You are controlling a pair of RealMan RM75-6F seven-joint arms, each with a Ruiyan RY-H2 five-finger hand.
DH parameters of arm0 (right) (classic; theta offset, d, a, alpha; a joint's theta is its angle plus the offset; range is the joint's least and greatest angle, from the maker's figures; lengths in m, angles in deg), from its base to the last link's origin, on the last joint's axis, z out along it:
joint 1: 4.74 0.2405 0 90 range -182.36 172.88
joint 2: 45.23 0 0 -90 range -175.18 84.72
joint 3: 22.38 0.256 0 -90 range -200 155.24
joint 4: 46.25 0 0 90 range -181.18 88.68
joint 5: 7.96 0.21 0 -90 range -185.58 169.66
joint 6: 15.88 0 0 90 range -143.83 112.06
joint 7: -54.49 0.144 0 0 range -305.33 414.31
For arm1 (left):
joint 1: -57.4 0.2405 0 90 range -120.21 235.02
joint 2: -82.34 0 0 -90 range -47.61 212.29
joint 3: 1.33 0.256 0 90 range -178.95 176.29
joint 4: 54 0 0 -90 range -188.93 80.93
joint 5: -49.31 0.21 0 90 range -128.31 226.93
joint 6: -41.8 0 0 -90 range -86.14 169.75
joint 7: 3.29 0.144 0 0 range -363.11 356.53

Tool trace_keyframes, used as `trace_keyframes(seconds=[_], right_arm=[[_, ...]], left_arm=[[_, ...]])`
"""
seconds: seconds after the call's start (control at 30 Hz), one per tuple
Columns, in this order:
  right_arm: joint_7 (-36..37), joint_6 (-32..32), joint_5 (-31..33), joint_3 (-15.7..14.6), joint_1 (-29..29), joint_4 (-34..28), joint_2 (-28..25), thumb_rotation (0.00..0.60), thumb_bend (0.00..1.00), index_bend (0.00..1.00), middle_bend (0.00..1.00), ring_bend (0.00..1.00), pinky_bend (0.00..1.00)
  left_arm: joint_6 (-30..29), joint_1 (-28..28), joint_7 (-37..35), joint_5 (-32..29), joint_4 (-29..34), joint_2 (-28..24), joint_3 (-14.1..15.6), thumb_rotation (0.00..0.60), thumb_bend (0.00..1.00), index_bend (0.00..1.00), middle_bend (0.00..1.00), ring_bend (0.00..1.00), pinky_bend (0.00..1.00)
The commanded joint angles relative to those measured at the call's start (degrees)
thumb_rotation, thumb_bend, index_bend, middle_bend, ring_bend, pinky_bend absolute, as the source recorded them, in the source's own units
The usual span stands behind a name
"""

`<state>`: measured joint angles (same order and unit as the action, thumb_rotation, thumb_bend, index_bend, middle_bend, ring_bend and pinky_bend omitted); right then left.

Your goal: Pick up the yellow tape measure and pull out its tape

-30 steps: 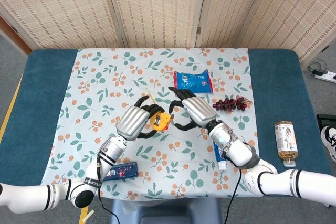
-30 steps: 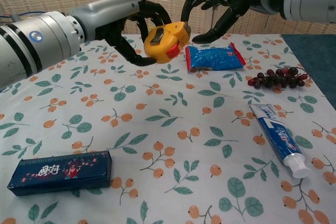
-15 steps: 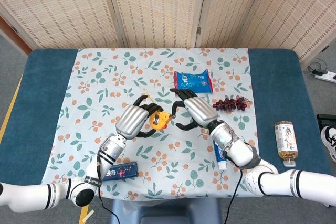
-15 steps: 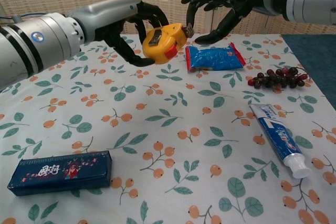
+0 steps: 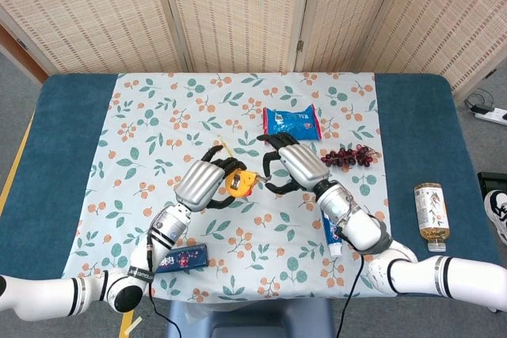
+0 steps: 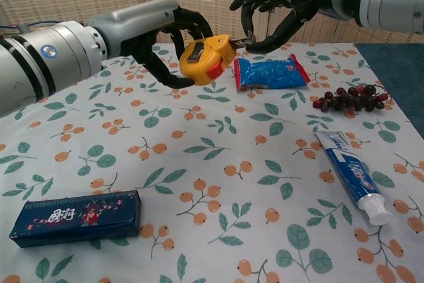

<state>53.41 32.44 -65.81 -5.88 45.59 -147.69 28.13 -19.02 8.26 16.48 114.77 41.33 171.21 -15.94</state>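
The yellow tape measure (image 5: 240, 183) (image 6: 204, 59), with a red button on its side, is held above the floral cloth by my left hand (image 5: 204, 182) (image 6: 165, 38), whose fingers wrap its back and top. My right hand (image 5: 295, 165) (image 6: 278, 4) is just to its right. Its thumb and a finger pinch the tape's end hook (image 6: 244, 42). A very short length of tape shows between the case and that pinch. The other fingers of the right hand are spread.
A blue snack packet (image 6: 270, 72) lies just behind the hands. Dark grapes (image 6: 348, 97) and a toothpaste tube (image 6: 351, 175) lie to the right, a dark blue box (image 6: 76, 217) at the near left. A bottle (image 5: 430, 211) lies on the blue table at the far right.
My right hand has closed in from open beside the tape measure and now pinches the tape's end. The left hand has tilted the case slightly and kept its place.
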Motion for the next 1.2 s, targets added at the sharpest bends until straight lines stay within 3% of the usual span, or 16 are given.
trace_keyframes(seconds=[0.03,0.37,0.6,0.83,1.2], right_arm=[[0.01,0.08,0.05,0.04,0.04,0.06,0.08,0.600,0.33,0.63,0.15,0.10,0.00],[-0.21,0.56,0.17,0.02,0.09,0.16,0.35,0.600,0.52,0.66,0.18,0.12,0.00],[0.16,1.28,-0.40,-0.16,-0.96,-1.71,-1.42,0.600,0.52,0.66,0.18,0.12,0.00],[2.19,2.92,-3.27,-0.88,-4.39,-6.32,-6.96,0.600,0.52,0.67,0.19,0.13,0.00],[11.17,6.26,-12.50,-2.69,-12.92,-14.41,-19.64,0.600,0.52,0.67,0.19,0.13,0.00]], left_arm=[[-0.04,0.01,-0.07,0.00,-0.04,-0.02,-0.01,0.600,0.41,0.58,0.53,0.44,0.12],[-0.15,0.53,-1.05,0.42,-0.75,-0.31,0.56,0.600,0.43,0.58,0.53,0.44,0.12],[-0.22,1.60,-3.32,1.96,-3.47,-0.76,1.74,0.600,0.43,0.58,0.53,0.44,0.12],[0.83,3.26,-9.29,5.60,-9.14,-1.20,4.38,0.600,0.43,0.59,0.53,0.45,0.11],[0.51,4.66,-19.45,15.38,-22.69,-0.08,9.04,0.600,0.44,0.59,0.53,0.45,0.11]])
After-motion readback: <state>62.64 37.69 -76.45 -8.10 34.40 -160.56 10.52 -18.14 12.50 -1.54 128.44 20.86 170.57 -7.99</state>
